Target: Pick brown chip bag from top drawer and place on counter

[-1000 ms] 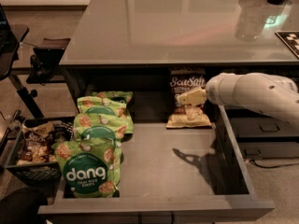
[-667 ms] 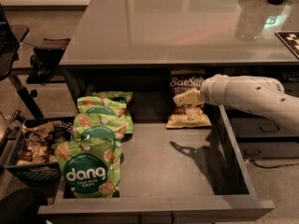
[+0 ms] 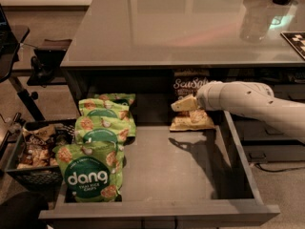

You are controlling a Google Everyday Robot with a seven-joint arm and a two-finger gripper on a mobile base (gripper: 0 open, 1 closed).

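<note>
– Grey bench (image 3: 157,27) on top, the open drawer (image 3: 167,175) below it, pulled well out.
– And the arm (image 3: 252,104)?
– It stretched in from the right, its open gripper (image 3: 185,104) nearing the brown chip bag (image 3: 190,86), which leaned on the drawer's back wall, well apart from the green bags (image 3: 100,142). It hadn't closed on the bag yet.
– What might go wrong?
– A shallow pinch could let the bag slip; a straight lift could catch it under the bench's edge.
</note>
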